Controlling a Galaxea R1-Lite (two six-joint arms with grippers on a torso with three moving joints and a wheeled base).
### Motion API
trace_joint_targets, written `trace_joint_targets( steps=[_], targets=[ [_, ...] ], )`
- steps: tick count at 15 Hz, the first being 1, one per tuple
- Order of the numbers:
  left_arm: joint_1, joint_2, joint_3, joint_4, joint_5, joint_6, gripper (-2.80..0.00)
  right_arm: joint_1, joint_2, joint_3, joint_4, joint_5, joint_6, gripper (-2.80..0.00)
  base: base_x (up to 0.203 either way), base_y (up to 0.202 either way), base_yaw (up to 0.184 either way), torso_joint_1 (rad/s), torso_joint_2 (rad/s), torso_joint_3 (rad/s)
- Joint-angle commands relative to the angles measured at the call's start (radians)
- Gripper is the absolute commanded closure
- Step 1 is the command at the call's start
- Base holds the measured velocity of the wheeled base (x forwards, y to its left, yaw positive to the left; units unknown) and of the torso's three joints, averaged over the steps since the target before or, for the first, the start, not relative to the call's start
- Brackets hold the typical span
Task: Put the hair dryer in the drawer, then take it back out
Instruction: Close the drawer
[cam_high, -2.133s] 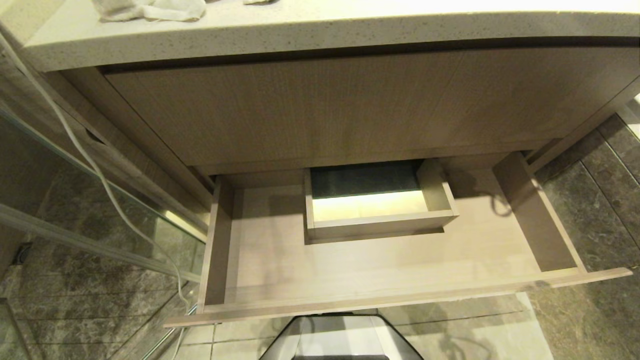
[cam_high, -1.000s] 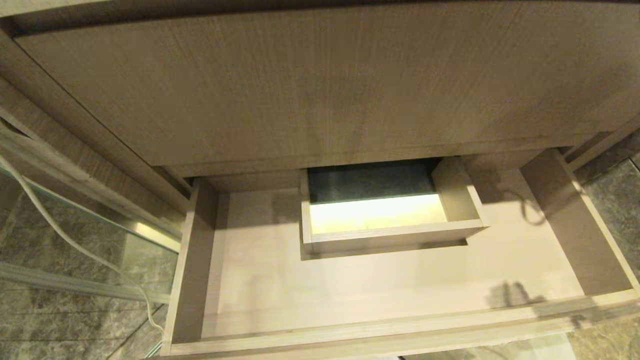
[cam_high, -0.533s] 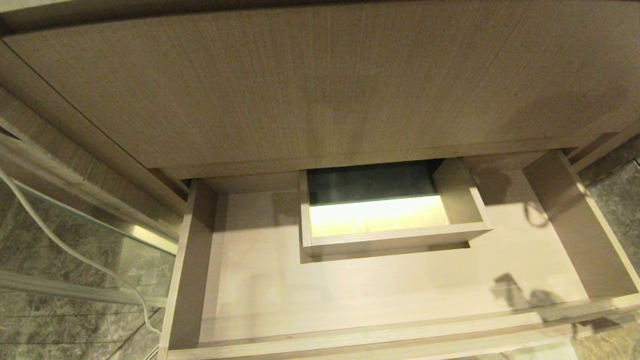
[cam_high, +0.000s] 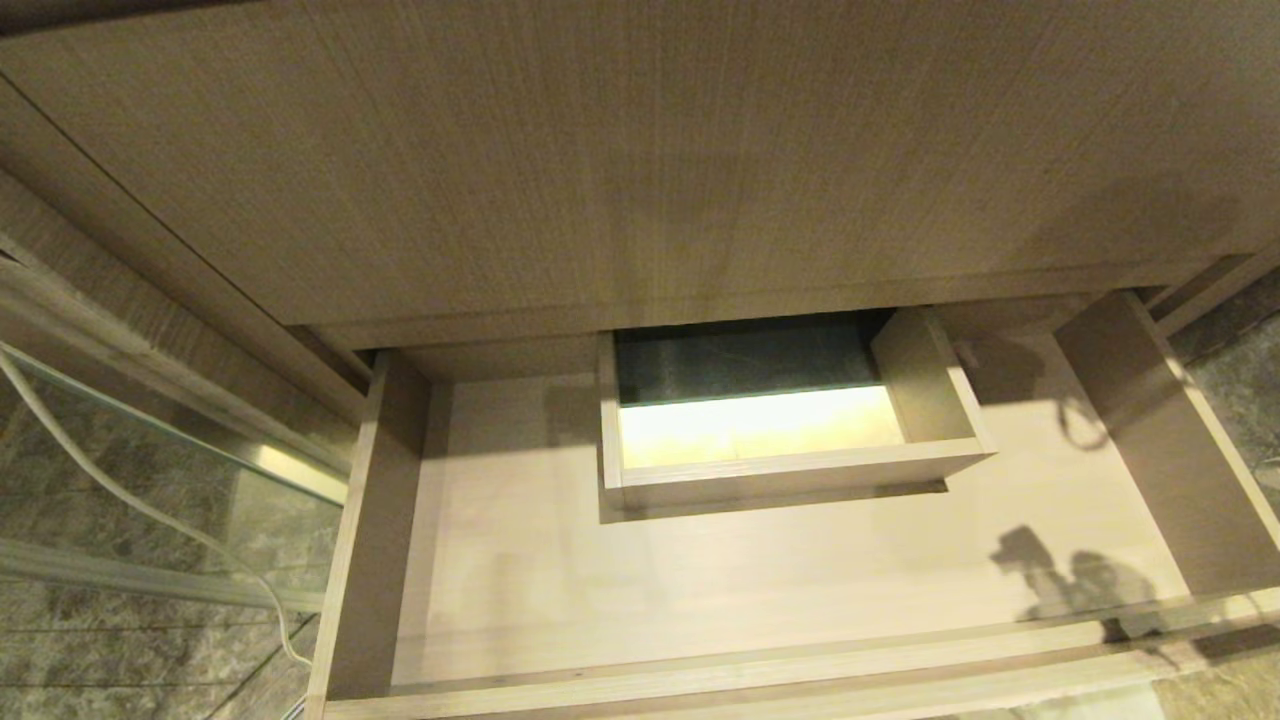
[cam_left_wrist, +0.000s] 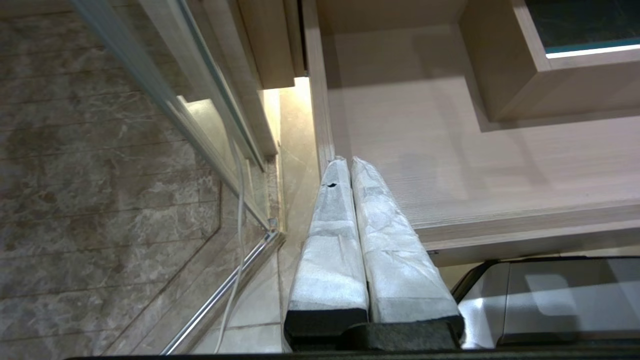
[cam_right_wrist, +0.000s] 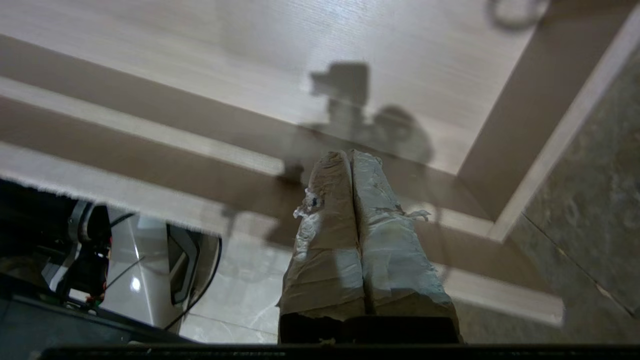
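the drawer (cam_high: 760, 590) is sitting pulled out wide, under the tall wood panel (cam_high: 640, 160). there is nothing lying on its pale floor. a boxed notch (cam_high: 790, 470) is standing in the middle at the back, and it is glowing yellow inside.

the dryer is not showing in any view, so i cannot say where it is. a white cord (cam_high: 130, 500) is hanging down on the left, by the glass (cam_high: 150, 470), well apart from the drawer.

the right gripper (cam_right_wrist: 350, 157) is hovering just above the drawer's front right corner. its two wrapped fingers (cam_right_wrist: 325, 200) are pressed tight together, and it is holding nothing. its shadow (cam_high: 1070, 585) is falling on the drawer floor near that corner.

the left gripper (cam_left_wrist: 347, 162) is parked by the drawer's front left corner. its fingers are squeezed together too, with nothing between them.

i think the task is only starting. the drawer looks ready, but no one is holding the dryer. next, a gripper needs to open up, find the dryer, and grab it well. then it can be lowered into the drawer, away from the notch. the cord may drag or catch on the edge, so that needs care.
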Motion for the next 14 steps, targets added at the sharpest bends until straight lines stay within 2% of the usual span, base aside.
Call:
trace_joint_targets(
  steps=[1,2,6,9,11,14],
  targets=[
    [0.000,0.000,0.002,0.000,0.000,0.000,0.00,-0.001,0.041,0.000,0.015,-0.020,-0.005,0.00,0.000,0.000,0.000,-0.002,0.12,0.045],
    [0.000,0.000,0.000,0.000,0.000,0.000,0.00,-0.001,0.046,0.000,0.027,-0.051,-0.004,0.00,0.000,0.000,0.000,0.002,0.11,0.046],
    [0.000,0.000,0.002,0.000,0.000,0.000,0.00,-0.001,0.102,-0.005,0.196,-0.274,-0.004,0.00,0.000,0.000,0.000,0.000,0.06,0.040],
    [0.000,0.000,0.001,0.000,0.000,0.000,0.00,0.002,0.163,-0.007,0.323,-0.381,-0.008,0.00,0.000,0.000,0.000,0.001,0.00,0.037],
    [0.000,0.000,0.002,0.000,0.000,0.000,0.00,0.004,0.204,-0.005,0.355,-0.434,-0.022,0.00,0.000,0.000,0.000,-0.001,0.00,0.018],
    [0.000,0.000,0.001,0.000,0.000,0.000,0.00,0.024,0.269,0.006,0.374,-0.462,-0.028,0.00,0.000,0.000,0.000,0.000,0.00,0.000]
  ],
)
